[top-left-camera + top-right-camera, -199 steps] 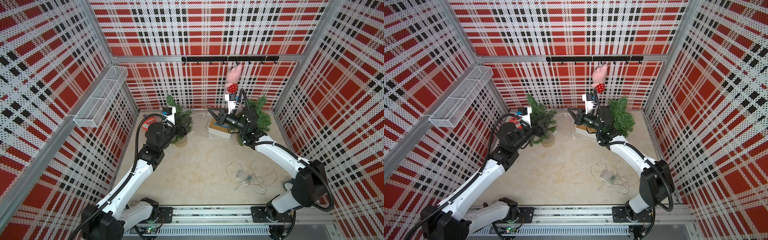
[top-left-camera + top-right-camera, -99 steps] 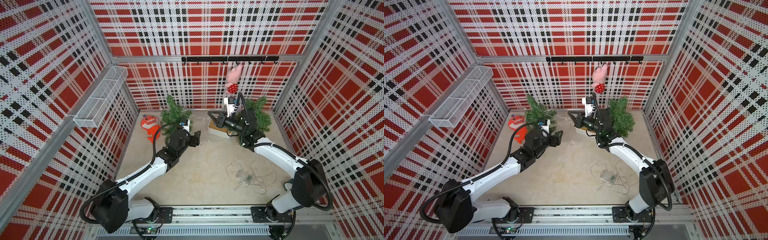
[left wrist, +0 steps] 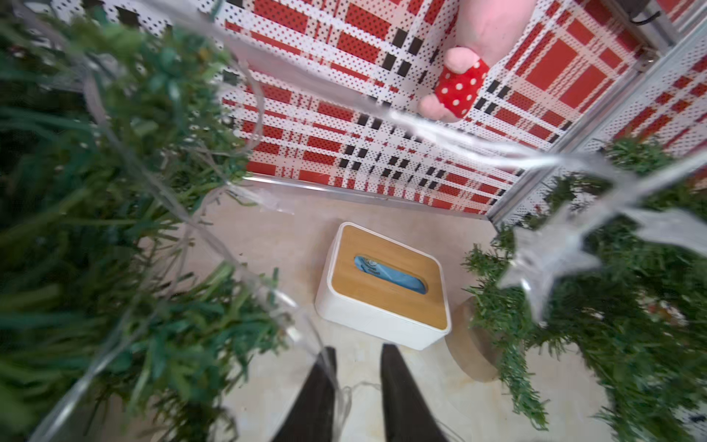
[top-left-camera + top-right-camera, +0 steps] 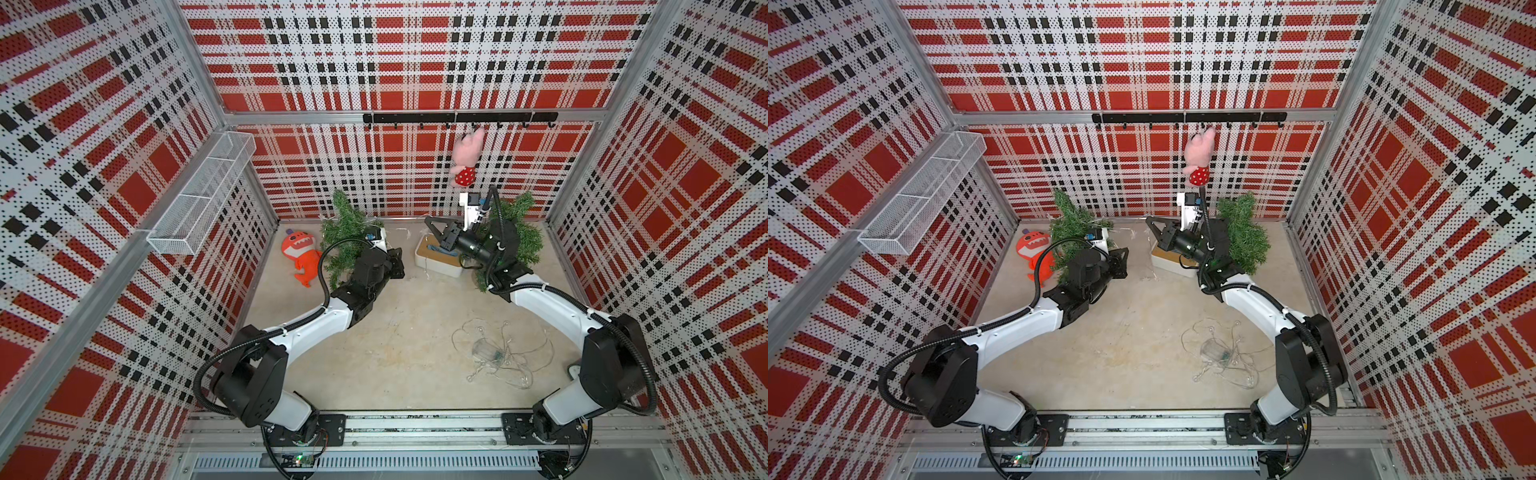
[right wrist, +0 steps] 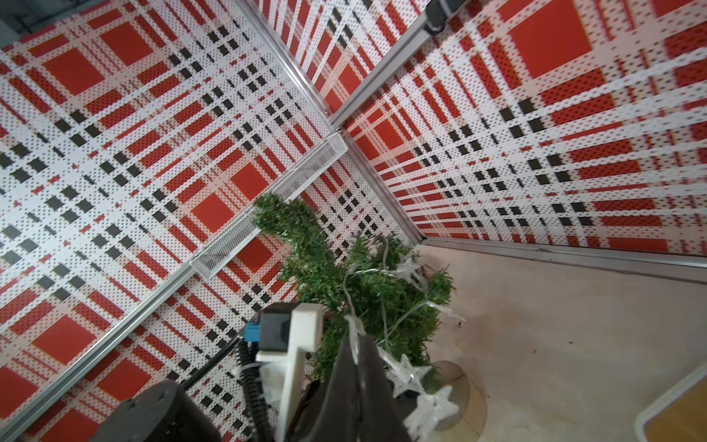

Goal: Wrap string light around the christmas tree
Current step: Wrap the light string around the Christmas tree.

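Note:
The christmas tree [image 4: 347, 232] stands at the back left with clear string light [image 5: 382, 275] draped over its branches. More string light and its clear battery box lie in a heap [image 4: 494, 353] on the floor at the front right. My left gripper [image 4: 397, 264] is at the tree's right side. In the left wrist view it [image 3: 357, 352] shows a gap between the fingers, with a strand running along one finger [image 3: 325, 382]. My right gripper [image 4: 432, 224] is raised over the tissue box. In the right wrist view it [image 5: 357, 340] is shut on a strand, with stars [image 5: 432, 409] hanging beside it.
A white tissue box [image 4: 438, 257] with a wooden lid sits between two trees. The second green tree [image 4: 519, 232] stands behind my right arm. An orange plush [image 4: 301, 257] lies at the left wall. A pink plush [image 4: 465, 162] hangs from the hook rail, and a wire basket [image 4: 199, 195] juts out.
My left arm has come down at the tree's right side, and its jaws have narrowed. The right gripper has stayed shut on the strand, shifting only slightly.

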Motion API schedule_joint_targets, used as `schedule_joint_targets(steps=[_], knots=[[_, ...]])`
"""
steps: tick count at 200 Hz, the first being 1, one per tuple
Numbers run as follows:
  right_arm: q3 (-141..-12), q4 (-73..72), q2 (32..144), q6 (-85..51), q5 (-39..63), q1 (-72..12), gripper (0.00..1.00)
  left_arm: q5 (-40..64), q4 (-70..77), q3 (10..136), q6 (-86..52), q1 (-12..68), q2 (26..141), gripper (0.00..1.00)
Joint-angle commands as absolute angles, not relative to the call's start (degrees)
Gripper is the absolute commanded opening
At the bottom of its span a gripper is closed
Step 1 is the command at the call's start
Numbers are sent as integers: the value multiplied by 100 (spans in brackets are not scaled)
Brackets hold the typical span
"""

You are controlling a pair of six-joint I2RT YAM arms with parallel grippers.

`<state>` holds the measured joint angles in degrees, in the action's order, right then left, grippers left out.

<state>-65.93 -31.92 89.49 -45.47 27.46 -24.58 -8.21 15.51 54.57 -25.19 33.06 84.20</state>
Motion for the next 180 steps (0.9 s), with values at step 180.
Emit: schedule_joint_targets(steps=[180], knots=[[-7680,-4030,10301,-5589,2801,-2592,0,2197,-805,5059,-1981,2141,6166,21]])
